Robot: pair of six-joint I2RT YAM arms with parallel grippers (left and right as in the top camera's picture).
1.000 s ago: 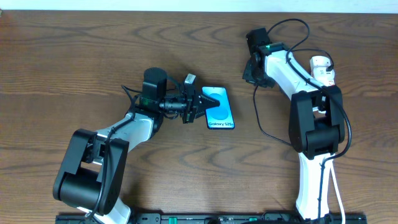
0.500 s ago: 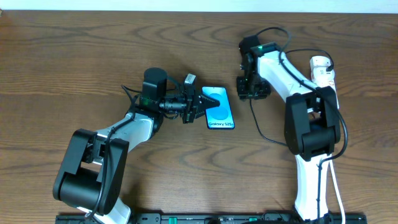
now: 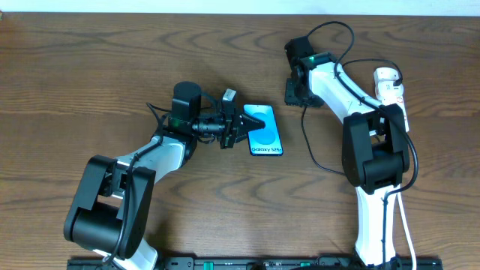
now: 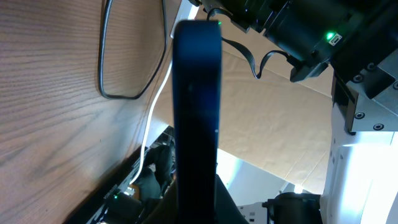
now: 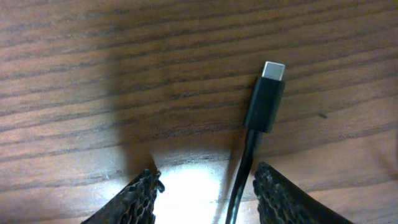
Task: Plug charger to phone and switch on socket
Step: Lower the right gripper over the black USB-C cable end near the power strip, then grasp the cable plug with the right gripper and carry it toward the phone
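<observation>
Overhead view of a wooden table (image 3: 90, 67) with two robot arms. Lowest of the task's things, right of centre, a loop of the black charger cable (image 3: 311, 154) trails over the wood.

At the centre of the frame lies the phone (image 3: 264, 130), screen up and lit blue. The left gripper (image 3: 238, 124) is clamped on its left edge. The left wrist view shows the phone edge-on as a dark bar between the fingers.

Higher, upper right of centre, the right gripper (image 5: 202, 193) hangs over the cable's free end. Its wrist view shows the fingers spread either side of the cable, not closed on it. The connector tip (image 5: 268, 93) lies flat on the wood just beyond them.

At the upper right, partly hidden by the right arm, sits the white socket strip (image 3: 388, 84); its switch cannot be made out.

Judged from this, nothing is finished. The connector is not yet picked up and is well apart from the phone, so plugging in and switching on both remain. The phone's screen appears to read "Galaxy S25+" in small dark letters.
</observation>
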